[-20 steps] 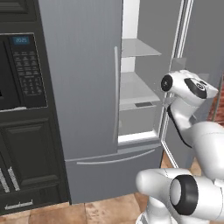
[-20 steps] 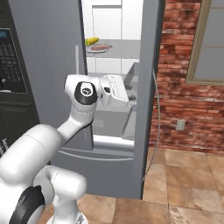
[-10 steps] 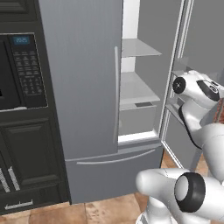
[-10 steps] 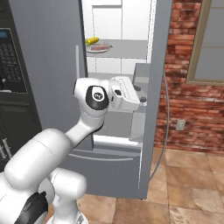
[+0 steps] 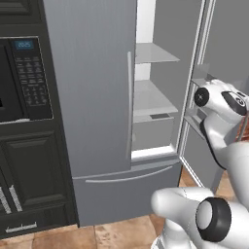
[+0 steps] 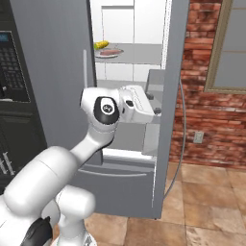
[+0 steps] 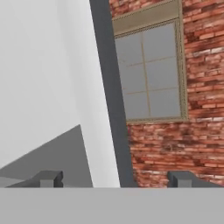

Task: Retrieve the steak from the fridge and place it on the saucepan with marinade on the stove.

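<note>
The grey fridge (image 5: 92, 97) has its left door shut and its right door (image 6: 170, 72) swung open. On an upper shelf the pinkish steak (image 6: 111, 51) lies on a plate beside a small yellow item (image 6: 101, 44). My gripper (image 6: 156, 104) is at the inner side of the open door, well below and to the right of the steak. In the hand view the gripper (image 7: 114, 178) is open, fingertips (image 7: 48, 177) wide apart, and the door's dark edge (image 7: 109, 87) runs up between them. Nothing is held. The saucepan, marinade and stove are out of view.
A black wall oven (image 5: 24, 78) with a keypad and dark cabinets (image 5: 29, 185) stand left of the fridge. A brick wall (image 6: 206, 115) with a window (image 6: 235, 43) lies right of the open door. The fridge's bottom drawer (image 5: 126, 189) is shut.
The hand has swung right, toward the open door's edge, and the fingers have spread wider apart. The steak and plate have not moved.
</note>
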